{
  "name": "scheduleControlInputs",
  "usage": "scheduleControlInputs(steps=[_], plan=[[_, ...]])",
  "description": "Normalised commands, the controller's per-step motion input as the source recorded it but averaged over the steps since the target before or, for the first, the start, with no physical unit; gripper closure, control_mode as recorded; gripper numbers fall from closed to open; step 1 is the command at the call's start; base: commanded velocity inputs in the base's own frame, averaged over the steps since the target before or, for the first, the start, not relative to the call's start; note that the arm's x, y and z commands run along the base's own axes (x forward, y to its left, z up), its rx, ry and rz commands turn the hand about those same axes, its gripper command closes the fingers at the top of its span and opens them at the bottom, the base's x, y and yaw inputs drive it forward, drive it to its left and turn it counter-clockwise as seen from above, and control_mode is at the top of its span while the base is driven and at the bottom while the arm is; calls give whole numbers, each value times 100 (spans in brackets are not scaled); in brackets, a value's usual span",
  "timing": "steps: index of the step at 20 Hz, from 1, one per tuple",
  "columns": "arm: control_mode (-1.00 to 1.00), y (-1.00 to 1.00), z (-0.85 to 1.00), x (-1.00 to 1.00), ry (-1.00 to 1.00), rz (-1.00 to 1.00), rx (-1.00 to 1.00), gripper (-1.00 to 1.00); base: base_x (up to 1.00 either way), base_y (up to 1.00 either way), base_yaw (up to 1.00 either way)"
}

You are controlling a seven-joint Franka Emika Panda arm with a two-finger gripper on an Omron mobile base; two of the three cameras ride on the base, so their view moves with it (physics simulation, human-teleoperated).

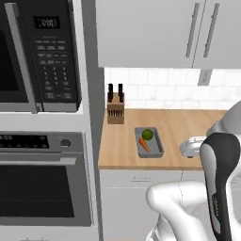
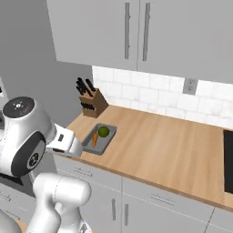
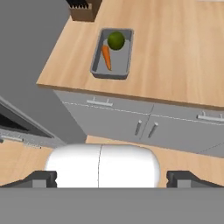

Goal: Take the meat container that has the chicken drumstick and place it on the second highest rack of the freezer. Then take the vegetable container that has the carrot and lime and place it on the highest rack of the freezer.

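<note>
One grey container [image 1: 149,142] on the surface [image 1: 188,136] — holding one carrot [image 1: 143,144] and one lime [image 1: 147,134]. Behind the container: one knife block [image 1: 115,104]. Beside the surface — one microwave [image 1: 40,54], one oven [image 1: 42,181].

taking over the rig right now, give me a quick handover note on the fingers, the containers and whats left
Gripper: open and holding nothing, drawn back from the counter; its fingers stand wide apart.
Vegetable container: a grey tray on the wooden counter near the front edge, just in front of the knife block. The carrot and the lime lie inside it, the lime at the end toward the wall.
Done: nothing can be confirmed here.
Left: grasp the vegetable container, carry it to the highest rack of the freezer, and check on the meat container.
</note>
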Motion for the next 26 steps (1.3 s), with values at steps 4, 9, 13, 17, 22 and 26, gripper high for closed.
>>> scheduleControlInputs(steps=[4,9,13,17,22,26], plan=[[100,0,0,0,0,0,0,-100,20,33,35],[100,0,0,0,0,0,0,-100,10,2,3],[100,0,0,0,0,0,0,-100,48,8,0],[100,0,0,0,0,0,0,-100,52,13,0],[100,0,0,0,0,0,0,-100,26,12,0],[-100,2,0,15,0,0,0,-100,0,0,0]])
